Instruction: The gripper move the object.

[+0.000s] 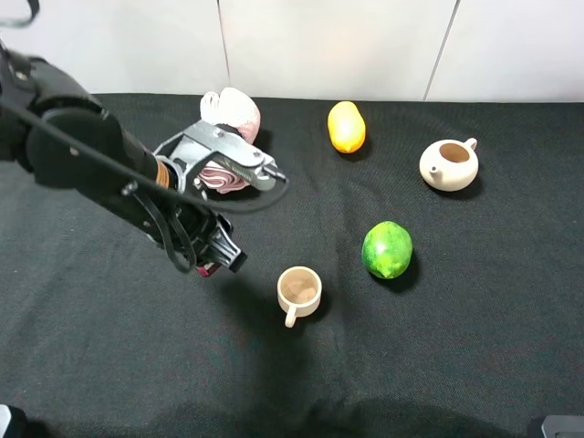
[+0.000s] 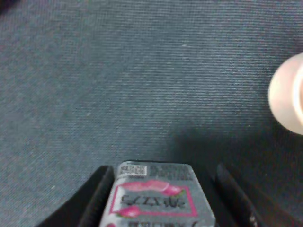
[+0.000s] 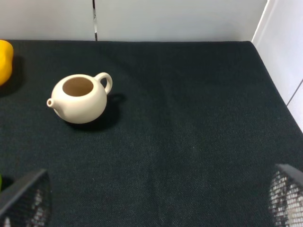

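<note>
**Robot laboratory test bench.** A table (image 1: 493, 347) draped in black cloth stood against bare white wall panels (image 1: 328, 46). Unrelated props (cup (image 1: 299, 292), teapot (image 1: 449, 164), orange fruit (image 1: 347, 127), green fruit (image 1: 387, 249)) lay spaced apart on it. A black robot arm (image 1: 55, 164) with exposed cable (image 1: 87, 150) reached over the cloth.

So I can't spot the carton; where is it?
The carton sits between the fingers of the left pincer, left of the beige cup in the high view.
</note>
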Action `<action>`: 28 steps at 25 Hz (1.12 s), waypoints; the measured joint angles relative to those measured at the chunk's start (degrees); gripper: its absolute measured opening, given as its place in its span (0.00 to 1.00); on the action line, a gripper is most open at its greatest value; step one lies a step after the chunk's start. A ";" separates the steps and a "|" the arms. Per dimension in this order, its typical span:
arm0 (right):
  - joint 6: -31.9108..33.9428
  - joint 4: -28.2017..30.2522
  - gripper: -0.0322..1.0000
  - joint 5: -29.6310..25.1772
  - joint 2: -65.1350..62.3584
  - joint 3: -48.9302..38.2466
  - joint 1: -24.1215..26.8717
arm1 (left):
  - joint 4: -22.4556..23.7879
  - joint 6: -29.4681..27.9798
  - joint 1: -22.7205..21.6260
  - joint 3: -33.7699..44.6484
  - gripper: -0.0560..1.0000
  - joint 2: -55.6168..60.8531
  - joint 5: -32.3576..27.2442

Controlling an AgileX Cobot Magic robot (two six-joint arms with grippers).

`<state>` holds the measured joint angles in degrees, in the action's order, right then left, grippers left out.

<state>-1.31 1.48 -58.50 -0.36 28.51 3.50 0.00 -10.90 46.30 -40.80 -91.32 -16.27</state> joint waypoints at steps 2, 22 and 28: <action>0.00 0.00 0.70 0.00 0.00 0.00 0.00 | 0.00 -0.05 0.52 1.03 0.55 0.00 2.33; 0.00 -0.23 0.70 0.00 0.00 0.00 0.00 | -1.15 -5.91 6.28 1.96 0.55 -11.56 18.42; 0.00 -0.23 0.70 0.00 0.00 0.00 0.00 | -1.15 -7.41 6.28 2.20 0.55 -12.47 19.63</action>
<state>-1.31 1.25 -58.50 -0.36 28.51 3.50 -1.15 -18.31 52.59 -38.60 -103.79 3.36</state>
